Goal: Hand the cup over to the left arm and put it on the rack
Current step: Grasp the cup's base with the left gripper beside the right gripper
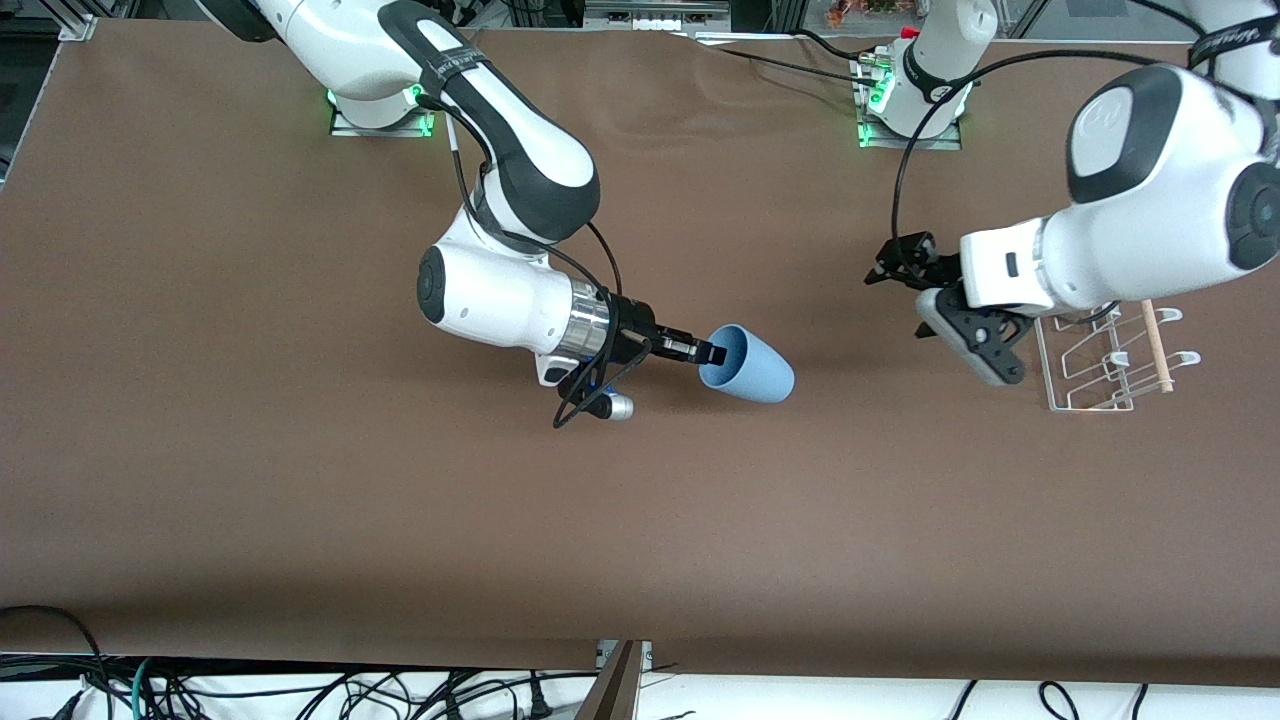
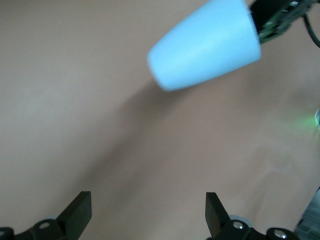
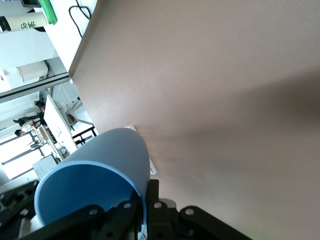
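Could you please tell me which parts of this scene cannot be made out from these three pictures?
- Rack: in the front view, the left arm covers its end nearest the bases; the right wrist view shows only a bit of it past the cup, the left none.
- Cup: its base faces away in the front view; in the left wrist view it is blurred.
- Right end effector: its fingertip inside the cup is hidden by the wall.
- Left end effector: the left wrist view's edge cuts it off, leaving only the fingertips.
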`<state>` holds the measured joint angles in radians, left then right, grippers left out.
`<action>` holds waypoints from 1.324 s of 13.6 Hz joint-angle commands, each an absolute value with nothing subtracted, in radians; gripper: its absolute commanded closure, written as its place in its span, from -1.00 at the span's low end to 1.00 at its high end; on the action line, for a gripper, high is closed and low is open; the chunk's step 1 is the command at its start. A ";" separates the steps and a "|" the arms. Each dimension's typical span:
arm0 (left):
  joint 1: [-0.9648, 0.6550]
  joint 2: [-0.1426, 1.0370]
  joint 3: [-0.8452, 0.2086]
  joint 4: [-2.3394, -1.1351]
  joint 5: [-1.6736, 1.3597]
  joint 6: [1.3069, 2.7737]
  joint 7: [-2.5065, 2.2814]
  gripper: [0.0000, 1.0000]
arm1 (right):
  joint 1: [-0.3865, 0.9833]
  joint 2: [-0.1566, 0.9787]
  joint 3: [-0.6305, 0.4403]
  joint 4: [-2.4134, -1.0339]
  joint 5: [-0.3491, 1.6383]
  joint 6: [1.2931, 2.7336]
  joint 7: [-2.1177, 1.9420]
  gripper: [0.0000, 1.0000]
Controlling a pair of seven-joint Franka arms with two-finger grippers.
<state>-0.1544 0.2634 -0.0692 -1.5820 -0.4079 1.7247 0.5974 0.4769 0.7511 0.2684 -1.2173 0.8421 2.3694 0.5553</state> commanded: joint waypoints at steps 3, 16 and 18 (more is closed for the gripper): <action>-0.221 0.298 -0.069 -1.546 -0.489 1.828 0.828 -1.00 | 0.474 0.770 0.302 -1.170 0.868 2.367 0.594 1.00; -0.267 0.402 -0.084 -1.565 -0.716 2.039 1.463 -0.93 | 0.462 0.764 0.330 -1.161 0.868 2.358 0.629 1.00; -0.268 0.402 -0.084 -1.563 -0.715 2.039 1.482 -0.07 | 0.462 0.762 0.330 -1.161 0.868 2.358 0.634 1.00</action>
